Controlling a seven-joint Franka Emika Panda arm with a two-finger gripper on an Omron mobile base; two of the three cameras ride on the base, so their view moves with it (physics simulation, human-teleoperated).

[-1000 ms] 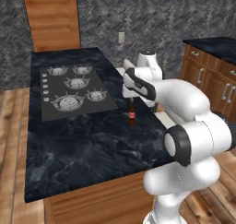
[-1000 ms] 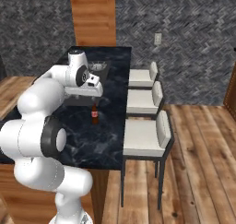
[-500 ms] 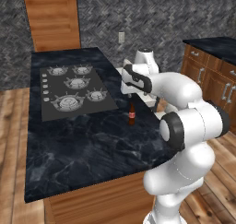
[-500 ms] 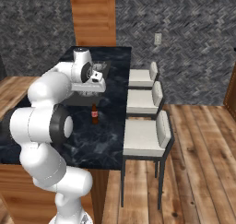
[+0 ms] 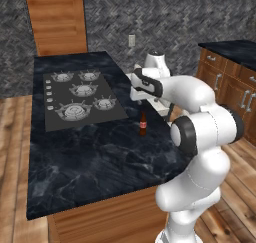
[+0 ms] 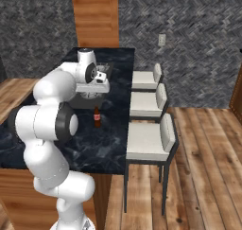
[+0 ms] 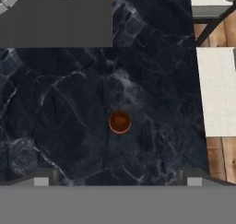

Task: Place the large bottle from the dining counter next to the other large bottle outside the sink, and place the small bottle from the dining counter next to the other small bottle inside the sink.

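From the left base view, a small brown bottle (image 5: pixel 143 124) stands upright on the dark marble tabletop (image 5: pixel 90 162), its long axis vertical and its neck pointing up. It sits just beside the right edge of the cooktop (image 5: pixel 80 99), near the tabletop's far side edge. The white arm (image 5: pixel 200 122) arches over it, with the hand above the bottle and apart from it. A wooden cabinet (image 5: pixel 227 84) stands well apart to the right.

In the right base view, the same bottle (image 6: pixel 97 117) stands alone on the tabletop (image 6: pixel 106 144), with bare surface all around it. Three white stools (image 6: pixel 149 139) line the tabletop's edge, close by but not touching the bottle. The hand hangs above the bottle.

The hand view looks straight down on the bottle's round top (image 7: pixel 120 122), which lies between the two fingertips (image 7: pixel 41 179) of the end effector (image 7: pixel 117 180), slightly ahead of them. The end effector is spread wide and grips nothing. A corner of the cooktop (image 7: pixel 55 20) shows at the upper left and stool seats (image 7: pixel 216 89) at the right.
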